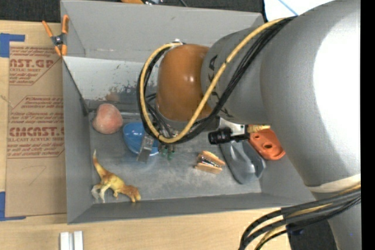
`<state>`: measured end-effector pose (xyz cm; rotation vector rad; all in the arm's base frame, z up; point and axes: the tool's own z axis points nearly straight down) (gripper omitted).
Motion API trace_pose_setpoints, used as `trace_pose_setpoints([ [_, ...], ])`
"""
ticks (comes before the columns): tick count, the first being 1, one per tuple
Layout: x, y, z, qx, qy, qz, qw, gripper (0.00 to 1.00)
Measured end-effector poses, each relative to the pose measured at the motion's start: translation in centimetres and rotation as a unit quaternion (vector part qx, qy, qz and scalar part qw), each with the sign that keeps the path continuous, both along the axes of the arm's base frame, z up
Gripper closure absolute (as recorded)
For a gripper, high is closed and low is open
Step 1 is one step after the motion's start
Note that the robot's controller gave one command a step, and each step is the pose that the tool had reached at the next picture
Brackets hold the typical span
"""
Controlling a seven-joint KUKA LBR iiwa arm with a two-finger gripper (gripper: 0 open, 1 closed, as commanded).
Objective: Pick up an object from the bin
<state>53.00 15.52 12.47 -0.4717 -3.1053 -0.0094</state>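
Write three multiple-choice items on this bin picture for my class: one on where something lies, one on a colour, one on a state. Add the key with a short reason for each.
1. Where in the bin does the yellow toy dinosaur lie?
A. in the lower left corner of the view
B. in the upper right corner
C. on top of the rim

2. What colour is the rounded thing nearest the gripper?
A. green
B. blue
C. white

3. How is the peach-coloured ball?
A. lifted above the rim
B. lying under the dinosaur
C. resting loose on the bin floor

Key:
1 A, it lies where the left and near walls meet.
2 B, the rounded thing just left of the gripper is blue.
3 C, it sits on the floor at the left, apart from the gripper.
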Motion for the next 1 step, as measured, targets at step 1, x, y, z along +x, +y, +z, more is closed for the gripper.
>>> trace_pose_setpoints([
  [1,0.01,0.01,1.06,0.000,-0.0003,0.000,1.0000,1.00],
])
